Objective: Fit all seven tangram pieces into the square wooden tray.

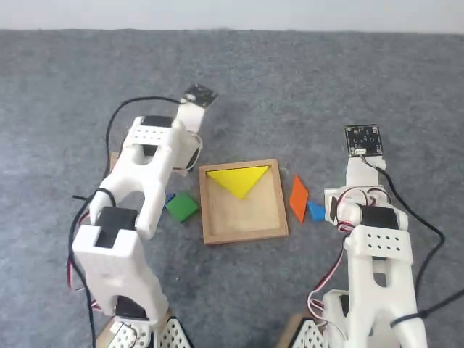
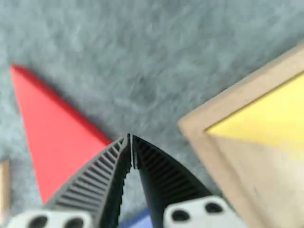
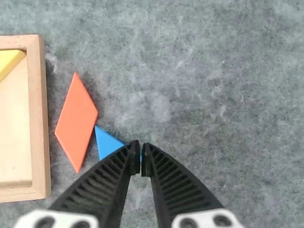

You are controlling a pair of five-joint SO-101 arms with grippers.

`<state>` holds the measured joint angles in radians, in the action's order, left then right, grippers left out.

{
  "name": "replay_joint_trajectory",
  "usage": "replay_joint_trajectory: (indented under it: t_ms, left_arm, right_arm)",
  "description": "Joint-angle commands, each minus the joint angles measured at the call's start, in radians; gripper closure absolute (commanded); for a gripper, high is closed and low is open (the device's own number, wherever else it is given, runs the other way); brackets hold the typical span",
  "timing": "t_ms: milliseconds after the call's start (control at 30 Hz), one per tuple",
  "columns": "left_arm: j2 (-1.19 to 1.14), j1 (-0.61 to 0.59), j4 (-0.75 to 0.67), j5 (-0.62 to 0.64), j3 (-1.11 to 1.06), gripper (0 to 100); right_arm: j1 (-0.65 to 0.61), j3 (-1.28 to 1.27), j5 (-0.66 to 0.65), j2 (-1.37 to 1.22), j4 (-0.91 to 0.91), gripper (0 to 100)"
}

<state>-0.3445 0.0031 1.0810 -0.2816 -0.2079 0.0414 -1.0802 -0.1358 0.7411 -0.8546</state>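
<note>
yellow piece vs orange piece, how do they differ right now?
Shape: the yellow piece is a triangle, the orange piece a parallelogram.
Place: the yellow piece sits inside the wooden tray, against its far edge; the orange piece lies on the grey mat, outside the tray and beside it.
Size: the yellow piece looks clearly larger than the orange piece.
Both lie flat.

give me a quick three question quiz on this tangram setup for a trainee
1. True or false: the yellow triangle lies inside the wooden tray.
2. How many pieces are in the tray? A one, B three, C seven.
3. Fill in: the piece beside the orange parallelogram, nearest the right tool, is the ____ triangle.
Key: 1 true; 2 A; 3 blue, the blue triangle.
</note>
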Motion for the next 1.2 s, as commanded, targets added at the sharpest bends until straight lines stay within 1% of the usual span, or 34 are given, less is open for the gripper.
replay_joint_trajectory:
  t_ms: [0,67,100,200,300,367,433,500,533,567,667,800,1000,1167]
  left_arm:
    - [0.017,0.0,0.006,0.06,0.11,99]
    - [0.028,-0.005,0.044,0.084,0.13,99]
    - [0.038,-0.009,0.078,0.074,0.145,99]
    - [0.077,-0.052,0.176,0.006,0.185,98]
    - [0.072,-0.13,0.252,-0.08,0.248,97]
    - [0.044,-0.172,0.282,-0.132,0.288,90]
    - [0.005,-0.218,0.287,-0.166,0.323,76]
    - [-0.044,-0.256,0.293,-0.137,0.375,63]
    - [-0.069,-0.265,0.295,-0.124,0.403,59]
    - [-0.094,-0.267,0.296,-0.118,0.427,59]
    - [-0.155,-0.235,0.331,-0.16,0.49,59]
    - [-0.255,-0.199,0.338,-0.15,0.582,59]
    - [-0.436,-0.215,0.345,-0.152,0.745,59]
    - [-0.493,-0.218,0.354,-0.164,0.822,61]
  right_arm:
    - [0.013,0.008,0.002,0.038,0.018,97.9]
    - [0.013,0.008,0.002,0.038,0.018,97.9]
    - [0.013,0.008,0.002,0.038,0.018,97.9]
    - [0.013,0.008,0.002,0.038,0.018,97.9]
    - [0.013,0.008,0.002,0.038,0.018,97.9]
    - [0.013,0.008,0.002,0.038,0.018,97.9]
    - [0.013,0.008,0.002,0.038,0.018,97.9]
    - [0.015,0.008,0.002,0.038,0.018,97.9]
    - [0.015,0.008,0.002,0.038,0.018,97.9]
    - [0.015,0.008,0.002,0.038,0.018,97.9]
    - [0.015,0.008,0.002,0.038,0.018,97.9]
    - [0.015,0.008,0.002,0.038,0.018,97.9]
    - [0.028,0.008,0.002,0.038,0.019,97.9]
    - [0.03,0.006,0.002,0.038,0.035,97.9]
